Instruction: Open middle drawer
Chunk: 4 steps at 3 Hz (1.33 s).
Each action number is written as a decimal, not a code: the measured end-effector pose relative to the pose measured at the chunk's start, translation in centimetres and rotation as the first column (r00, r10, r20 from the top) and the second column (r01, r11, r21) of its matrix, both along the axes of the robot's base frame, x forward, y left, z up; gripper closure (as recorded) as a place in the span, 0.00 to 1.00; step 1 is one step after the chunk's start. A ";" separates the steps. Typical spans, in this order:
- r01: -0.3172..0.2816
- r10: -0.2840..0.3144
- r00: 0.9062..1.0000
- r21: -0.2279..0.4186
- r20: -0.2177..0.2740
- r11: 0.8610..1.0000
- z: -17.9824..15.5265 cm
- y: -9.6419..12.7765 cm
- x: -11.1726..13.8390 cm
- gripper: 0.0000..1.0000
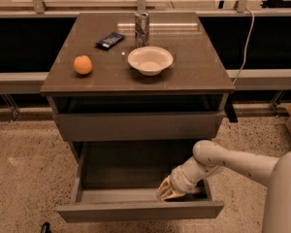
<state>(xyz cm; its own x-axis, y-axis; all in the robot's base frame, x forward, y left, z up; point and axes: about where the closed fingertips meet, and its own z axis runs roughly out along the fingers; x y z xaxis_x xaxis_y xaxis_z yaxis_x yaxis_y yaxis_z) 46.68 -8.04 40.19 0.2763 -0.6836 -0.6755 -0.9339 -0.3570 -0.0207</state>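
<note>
Closing out the pull: grey flat-fronted middle drawer [136,211] standing well out under the front edge of the brown desk [194,74], cream gripper [169,191] inside by its right front corner; cannot tell clench. Next, probably: lift clear.

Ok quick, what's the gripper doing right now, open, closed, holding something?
The gripper: low inside the pulled-out middle drawer, just behind its front panel; open or closed cannot be told.
</note>
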 end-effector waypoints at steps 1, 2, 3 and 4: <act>0.000 0.000 1.000 0.006 0.004 1.000 1.2 -0.9 -1.1 1.00; 0.042 -0.042 0.999 -0.005 0.021 0.999 2.0 -1.8 -0.7 1.00; 0.126 -0.124 0.990 -0.025 0.068 0.992 4.0 -3.4 0.8 1.00; 0.239 -0.236 0.969 -0.038 0.073 0.970 6.0 -5.7 1.1 1.00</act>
